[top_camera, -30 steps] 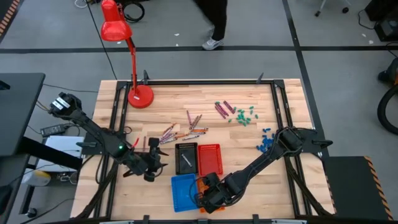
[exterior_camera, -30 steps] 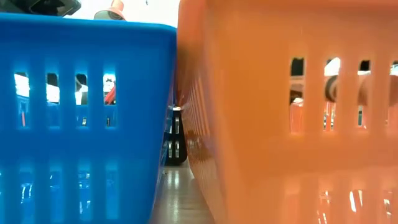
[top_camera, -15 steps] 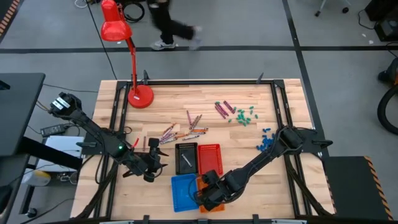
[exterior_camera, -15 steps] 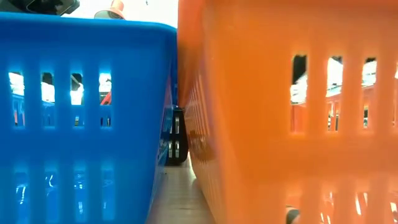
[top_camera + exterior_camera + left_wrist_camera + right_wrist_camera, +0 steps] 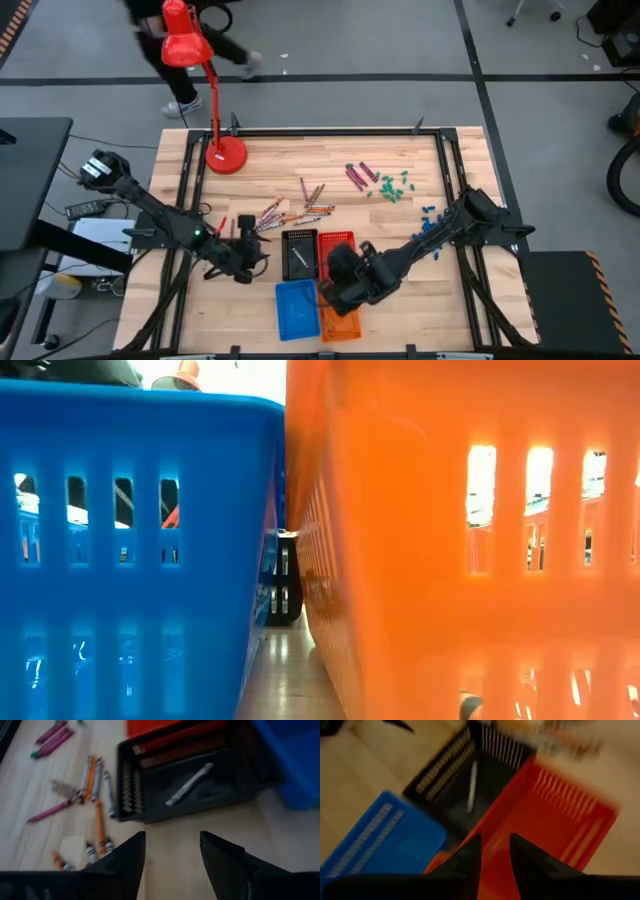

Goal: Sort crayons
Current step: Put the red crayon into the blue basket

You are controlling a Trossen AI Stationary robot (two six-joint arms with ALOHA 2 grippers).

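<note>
Since lifting off the orange basket [image 5: 338, 322], right gripper [image 5: 340, 268] over red basket [image 5: 337, 243], narrowly parted, empty

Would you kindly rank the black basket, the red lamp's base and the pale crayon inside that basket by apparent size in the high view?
1. Black basket, largest.
2. Red lamp's base, somewhat smaller.
3. Pale crayon, far the smallest.

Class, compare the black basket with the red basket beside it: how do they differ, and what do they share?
The black basket is dark and holds one pale crayon; the red basket is bright and looks empty where it shows. The right gripper hovers over the red basket, not the black one. Both are slotted rectangular baskets, side by side.
</note>
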